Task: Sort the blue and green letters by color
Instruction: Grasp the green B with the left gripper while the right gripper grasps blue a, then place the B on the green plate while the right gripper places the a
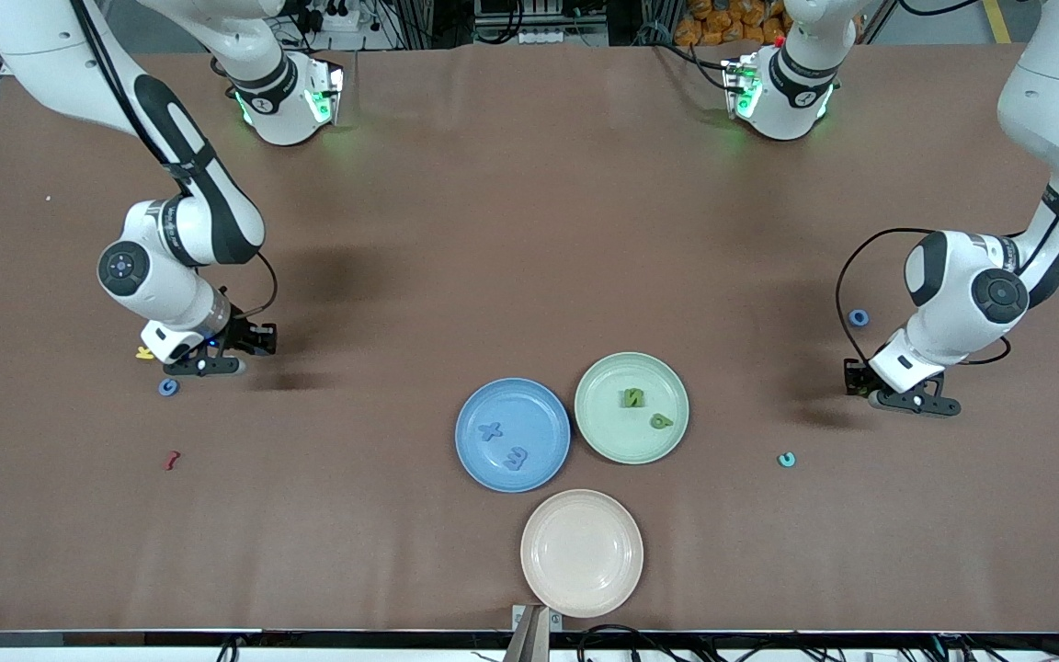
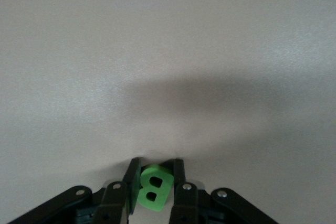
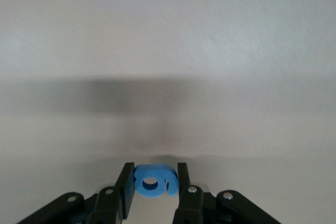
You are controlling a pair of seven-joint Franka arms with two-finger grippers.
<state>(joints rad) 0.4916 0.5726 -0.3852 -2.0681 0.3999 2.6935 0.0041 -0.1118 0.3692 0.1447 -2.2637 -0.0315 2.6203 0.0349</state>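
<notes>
1. Left gripper [image 2: 153, 182] is clamped on a green letter [image 2: 153, 191] low over the brown counter [image 1: 529, 230]; a teal letter [image 1: 786, 459] lies near.
2. Right gripper [image 3: 152, 183] pinches a blue letter [image 3: 153, 181]; another blue letter [image 1: 168, 387] and a yellow letter [image 1: 143, 352] lie just beside.

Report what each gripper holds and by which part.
Left gripper pinches a green letter B by its side edges. Right gripper pinches a blue letter by its two ends.
</notes>
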